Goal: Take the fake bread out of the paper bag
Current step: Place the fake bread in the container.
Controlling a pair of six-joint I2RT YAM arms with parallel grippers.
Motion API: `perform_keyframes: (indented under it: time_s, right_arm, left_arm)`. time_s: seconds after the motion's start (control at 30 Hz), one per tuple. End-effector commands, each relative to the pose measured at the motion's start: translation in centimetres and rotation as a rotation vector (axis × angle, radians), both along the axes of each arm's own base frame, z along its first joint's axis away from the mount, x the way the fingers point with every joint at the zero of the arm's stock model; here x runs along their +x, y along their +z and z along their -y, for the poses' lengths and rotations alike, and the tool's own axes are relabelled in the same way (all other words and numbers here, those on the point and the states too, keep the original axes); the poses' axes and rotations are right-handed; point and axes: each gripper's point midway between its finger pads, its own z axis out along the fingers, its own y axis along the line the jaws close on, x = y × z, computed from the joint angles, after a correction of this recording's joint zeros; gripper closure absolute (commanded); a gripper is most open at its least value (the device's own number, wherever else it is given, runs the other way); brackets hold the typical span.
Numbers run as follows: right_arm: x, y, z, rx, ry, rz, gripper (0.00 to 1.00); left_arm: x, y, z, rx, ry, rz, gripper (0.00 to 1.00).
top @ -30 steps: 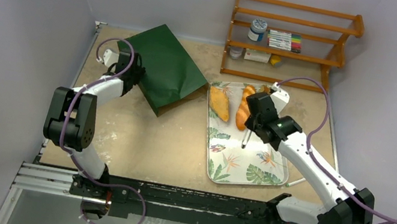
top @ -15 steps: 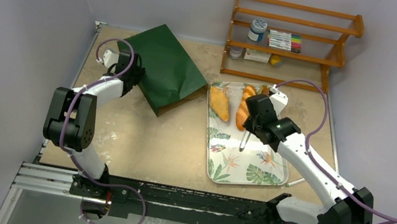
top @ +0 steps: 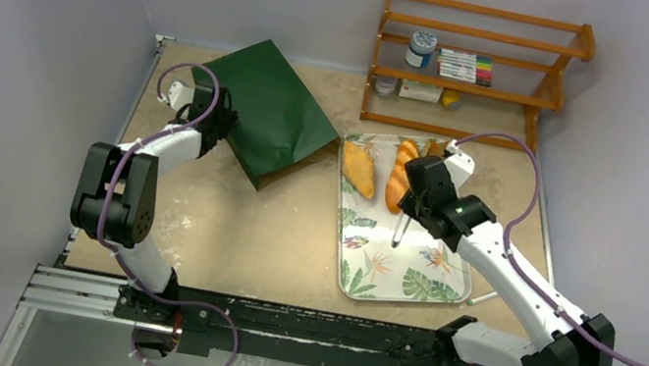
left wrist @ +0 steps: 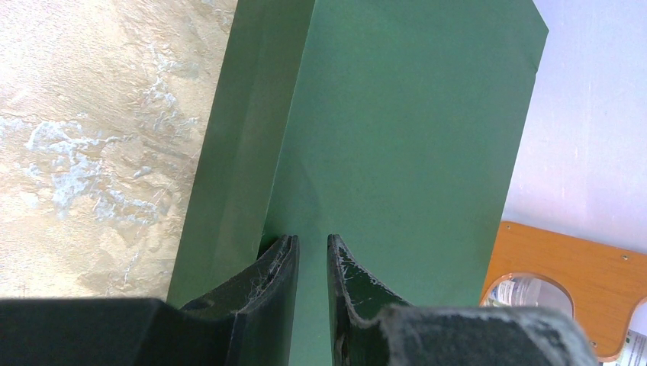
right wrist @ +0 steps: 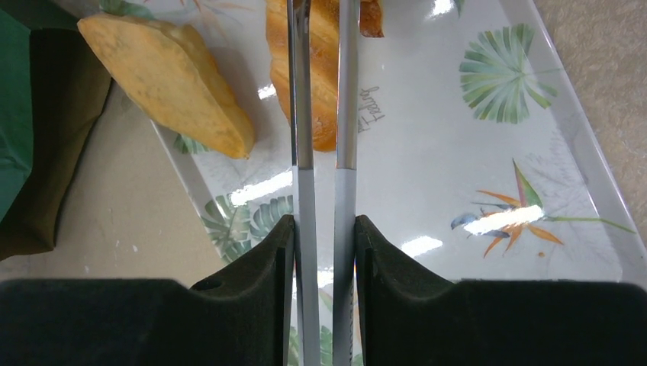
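The dark green paper bag (top: pixel 264 118) lies flat at the back left, its brown-lined mouth (top: pixel 287 175) facing the tray. My left gripper (top: pixel 216 120) is at the bag's far left edge, jaws nearly closed on the green paper (left wrist: pixel 412 114). Its fingertips show in the left wrist view (left wrist: pixel 313 240). My right gripper (top: pixel 418 197) is shut on metal tongs (right wrist: pixel 322 175) above the tray. A golden oval loaf (top: pixel 359 169) and a braided baguette (top: pixel 398 180) lie on the tray, the tong tips just in front of the baguette (right wrist: pixel 324 84). A darker brown piece (top: pixel 433 147) lies behind them.
The leaf-patterned tray (top: pixel 404 276) lies right of centre; its near half holds no bread (right wrist: pixel 473 152). A wooden shelf (top: pixel 474 69) with a jar and markers stands at the back right, also in the left wrist view (left wrist: pixel 564 259).
My right gripper and the tongs have shifted very slightly over the tray. The left arm, bag and bread have not moved.
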Motion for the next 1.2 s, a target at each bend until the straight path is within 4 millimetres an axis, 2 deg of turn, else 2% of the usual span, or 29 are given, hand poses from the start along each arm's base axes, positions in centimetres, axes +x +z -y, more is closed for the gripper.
perform_keyframes:
  time_s: [0.0, 0.93, 1.0, 1.17]
  right_arm:
    - [-0.3, 0.4, 0.4, 0.02, -0.024, 0.022, 0.67]
    - [-0.7, 1.2, 1.1, 0.001, -0.027, 0.037, 0.64]
    - [-0.3, 2.4, 0.8, 0.018, -0.026, 0.061, 0.64]
    - [-0.4, 2.9, 0.9, 0.023, -0.021, 0.073, 0.64]
  left_arm:
    - [-0.1, 1.5, -0.2, 0.002, 0.01, 0.031, 0.8]
    - [0.1, 2.1, -0.2, 0.001, 0.014, 0.04, 0.8]
    - [0.1, 2.1, -0.2, 0.001, 0.015, 0.041, 0.8]
    - [0.2, 2.2, -0.2, 0.002, 0.014, 0.042, 0.8]
